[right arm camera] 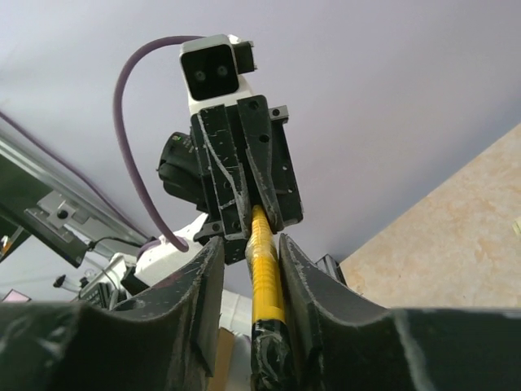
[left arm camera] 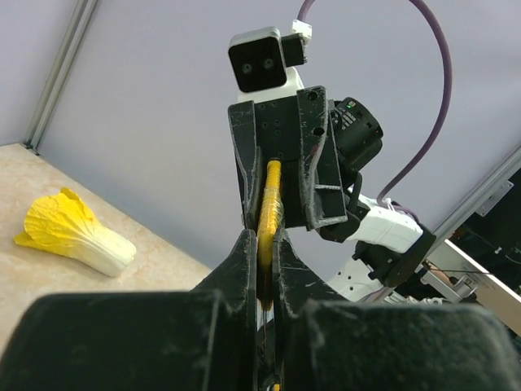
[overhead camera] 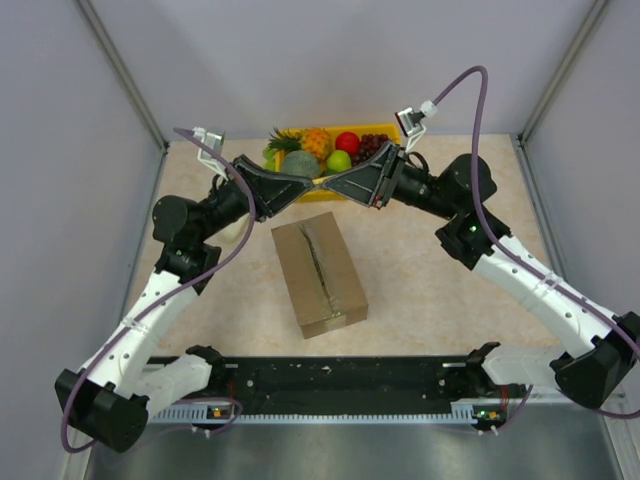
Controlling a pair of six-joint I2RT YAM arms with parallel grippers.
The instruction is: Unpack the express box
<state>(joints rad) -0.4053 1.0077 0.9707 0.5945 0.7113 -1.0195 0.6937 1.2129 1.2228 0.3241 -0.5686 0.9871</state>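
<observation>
The box [overhead camera: 318, 278] is lying on the bench [overhead camera: 430, 300] near its middle, between the two arms and nearer the bases than the tools are. It is turned slightly askew, and its top flaps are being kept closed along a seam running down its length. It is not being touched by either tool.

Above the far part of the bench the left tool [overhead camera: 308, 186] and the right tool [overhead camera: 332, 184] are being held tip to tip, well above the box. A thin yellow stick [left arm camera: 272, 195] is being pinched between the pressed-together fingers [left arm camera: 244, 269] of the left tool. The stick's other end is being flanked closely by the fingers [right arm camera: 213, 285] of the right tool. It is not being gripped there yet.

Behind the tools, a yellow tray [overhead camera: 385, 130] is sitting at the far edge, with a pineapple [overhead camera: 316, 143], a red apple [overhead camera: 347, 141], a green apple [overhead camera: 339, 160] and grapes [overhead camera: 371, 147] in it. In the left wrist view, a cabbage [left arm camera: 73, 236] is lying on the bench, apart from the tools.
</observation>
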